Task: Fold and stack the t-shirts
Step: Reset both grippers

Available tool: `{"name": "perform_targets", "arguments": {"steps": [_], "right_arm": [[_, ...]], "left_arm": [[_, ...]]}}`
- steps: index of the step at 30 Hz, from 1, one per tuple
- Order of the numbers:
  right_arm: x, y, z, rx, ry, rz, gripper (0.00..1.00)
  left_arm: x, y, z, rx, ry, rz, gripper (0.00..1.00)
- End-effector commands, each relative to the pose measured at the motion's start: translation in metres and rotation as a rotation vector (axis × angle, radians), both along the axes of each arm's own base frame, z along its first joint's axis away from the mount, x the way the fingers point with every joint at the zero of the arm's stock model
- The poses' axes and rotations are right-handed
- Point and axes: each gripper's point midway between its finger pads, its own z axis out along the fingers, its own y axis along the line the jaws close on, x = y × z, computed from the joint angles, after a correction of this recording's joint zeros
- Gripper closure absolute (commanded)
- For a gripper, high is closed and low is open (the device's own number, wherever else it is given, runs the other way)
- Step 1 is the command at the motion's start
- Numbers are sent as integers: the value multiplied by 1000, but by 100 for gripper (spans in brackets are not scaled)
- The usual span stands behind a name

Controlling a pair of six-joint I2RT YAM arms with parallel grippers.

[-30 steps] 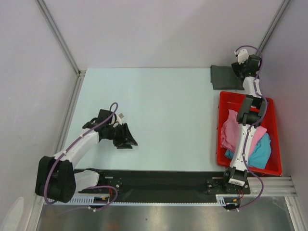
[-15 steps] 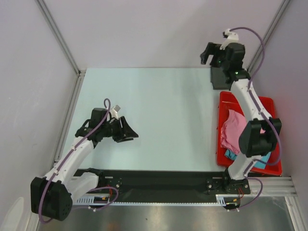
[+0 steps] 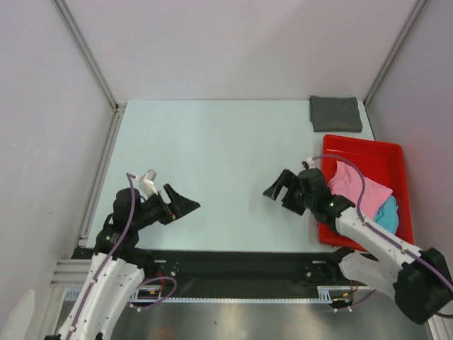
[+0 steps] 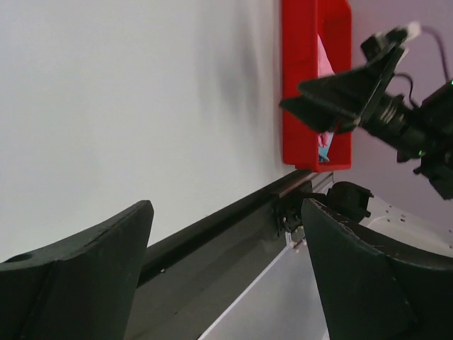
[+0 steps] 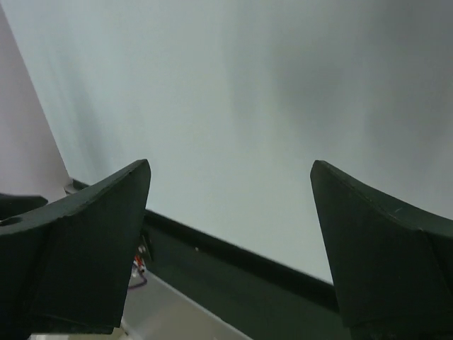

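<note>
Both pincers empty: one shirt folded, two to go.
My left gripper [image 3: 182, 204] and right gripper [image 3: 279, 193] hang wide open above the pale table [image 3: 226, 142], gripping nothing; I judge them between garments. The charcoal t-shirt [image 3: 335, 113] lies folded at the far right corner, apparently the base of the stack. The pink t-shirt [image 3: 354, 185] and turquoise t-shirt [image 3: 388, 212] lie crumpled in the red tray [image 3: 361, 144]. Plain grey walls enclose the table.

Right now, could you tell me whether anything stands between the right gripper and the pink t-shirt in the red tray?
Only the red tray's left wall. The right gripper, jaws open, hangs over bare table just left of the tray; the pink t-shirt lies inside, near that wall. Nothing else visible lies between them.
</note>
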Motion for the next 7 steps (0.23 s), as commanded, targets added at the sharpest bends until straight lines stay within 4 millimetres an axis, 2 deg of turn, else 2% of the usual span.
{"name": "perform_targets", "arguments": {"steps": [1, 2, 3, 5, 6, 7], "right_arm": [[-32, 3, 1, 68, 60, -72, 0], [-37, -2, -2, 53, 65, -92, 0], [-42, -3, -2, 50, 53, -78, 0], [-50, -5, 7, 83, 0, -49, 0], [-51, -3, 16, 106, -35, -30, 0], [-62, 6, 37, 187, -93, 44, 0]], "left_arm": [[-3, 5, -9, -68, -2, 88, 7], [-4, 3, -8, -101, -16, 88, 6], [-6, 1, -21, -124, 3, 90, 7], [-9, -3, -10, -226, -48, 91, 6], [-14, -8, -19, -263, -29, 62, 6], [-19, -11, -5, -347, -58, 50, 6]]}}
